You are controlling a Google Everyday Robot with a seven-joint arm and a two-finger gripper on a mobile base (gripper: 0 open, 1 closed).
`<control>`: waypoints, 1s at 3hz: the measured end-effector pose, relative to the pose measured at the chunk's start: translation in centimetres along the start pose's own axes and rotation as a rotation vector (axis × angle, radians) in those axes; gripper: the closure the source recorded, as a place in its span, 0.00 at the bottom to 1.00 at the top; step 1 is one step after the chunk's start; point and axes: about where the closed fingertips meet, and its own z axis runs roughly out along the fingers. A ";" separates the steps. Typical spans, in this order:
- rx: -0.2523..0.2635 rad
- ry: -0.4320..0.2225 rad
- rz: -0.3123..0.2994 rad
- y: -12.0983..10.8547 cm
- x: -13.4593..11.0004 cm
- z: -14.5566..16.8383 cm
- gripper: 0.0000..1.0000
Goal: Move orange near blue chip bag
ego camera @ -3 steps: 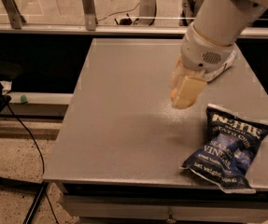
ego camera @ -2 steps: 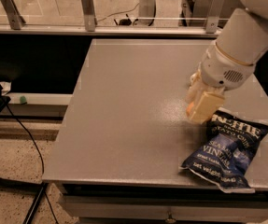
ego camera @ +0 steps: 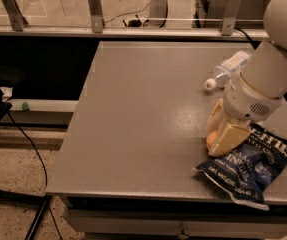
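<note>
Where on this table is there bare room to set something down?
The whole left and middle of the table is bare, from far edge to near edge. The right side is crowded: bottle, and the end effector letting go of the orange beside the chip bag.

Grey flat table top (ego camera: 143, 114) carries a crinkled dark-blue chip bag (ego camera: 253, 166) at the front right and a clear plastic water bottle (ego camera: 229, 68) on its side, back right. Gripper (ego camera: 218, 145) is letting go of a small round orange fruit (ego camera: 210, 138) low at the bag's left edge.

Claw (ego camera: 222, 141) (opening around the orange (ego camera: 211, 138)) points down, low at right.
</note>
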 end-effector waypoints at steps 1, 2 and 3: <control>0.000 0.000 -0.006 0.1 0.0 0.2 0.30; 0.004 0.000 -0.007 0.1 -0.1 0.3 0.01; 0.008 -0.009 -0.009 0.0 -0.3 -0.1 0.00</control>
